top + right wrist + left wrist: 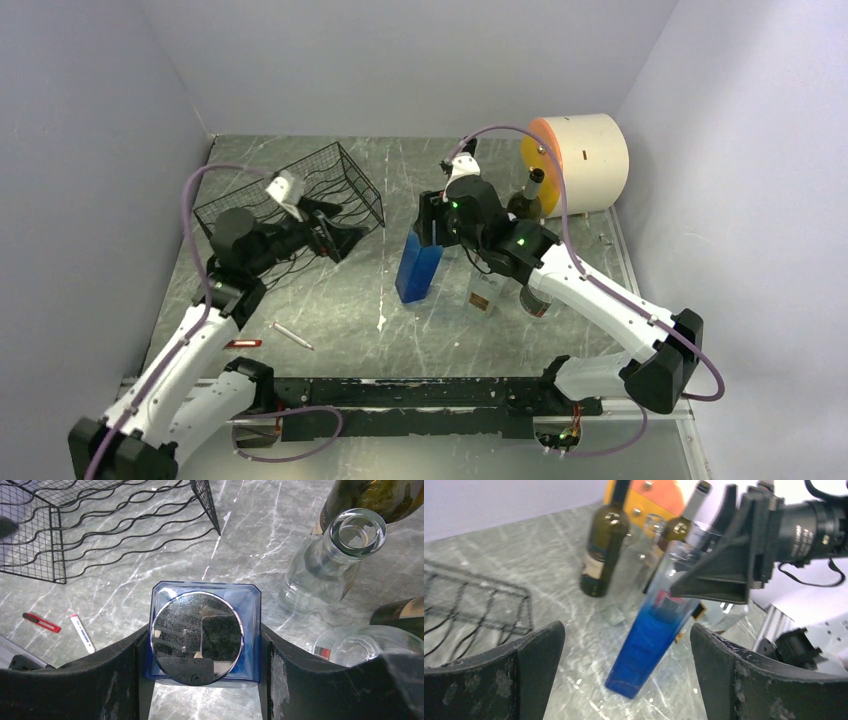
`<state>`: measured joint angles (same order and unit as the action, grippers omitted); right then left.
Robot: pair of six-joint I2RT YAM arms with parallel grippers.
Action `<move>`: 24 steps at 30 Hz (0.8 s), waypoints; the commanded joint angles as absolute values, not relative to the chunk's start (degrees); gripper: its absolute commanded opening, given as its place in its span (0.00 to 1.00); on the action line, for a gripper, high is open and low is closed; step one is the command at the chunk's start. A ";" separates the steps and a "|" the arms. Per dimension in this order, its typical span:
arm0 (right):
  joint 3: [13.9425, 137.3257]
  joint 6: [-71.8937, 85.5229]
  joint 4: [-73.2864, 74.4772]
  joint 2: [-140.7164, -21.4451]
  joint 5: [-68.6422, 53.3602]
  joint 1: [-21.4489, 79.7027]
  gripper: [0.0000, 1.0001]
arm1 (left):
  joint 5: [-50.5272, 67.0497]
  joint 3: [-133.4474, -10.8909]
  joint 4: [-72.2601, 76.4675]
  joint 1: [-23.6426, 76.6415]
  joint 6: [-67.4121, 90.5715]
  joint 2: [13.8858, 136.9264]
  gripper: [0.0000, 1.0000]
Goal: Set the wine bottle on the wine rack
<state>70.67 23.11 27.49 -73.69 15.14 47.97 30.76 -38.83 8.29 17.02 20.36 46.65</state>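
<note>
The blue square-sided glass bottle with a silver cap (417, 270) stands near-upright at mid-table, with the right gripper (205, 635) clamped on its upper part from the side. The black wire-mesh wine rack (300, 190) lies at ten o'clock across open grey marbled table (500, 340). The left gripper (626, 635), jaws wide apart, hovers beside the rack. Dark glass bottles (601, 545) and clear glass bottles (325, 570) crowd three o'clock.

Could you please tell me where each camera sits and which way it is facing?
Top external: above and behind the arms, looking down at the table; both arms show, left claw by the wine rack, right claw on the blue bottle.
Left wrist: on the left arm, facing across to the blue bottle and dark wine bottles; its open fingers frame the bottom.
Right wrist: straight above the blue bottle's cap, looking down; its fingers flank it.
Shared: all three show the blue bottle.
</note>
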 commanded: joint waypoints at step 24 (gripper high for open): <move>73.93 28.20 19.56 -67.66 12.89 48.06 0.25 | 26.42 -26.01 30.83 33.19 9.35 54.18 0.99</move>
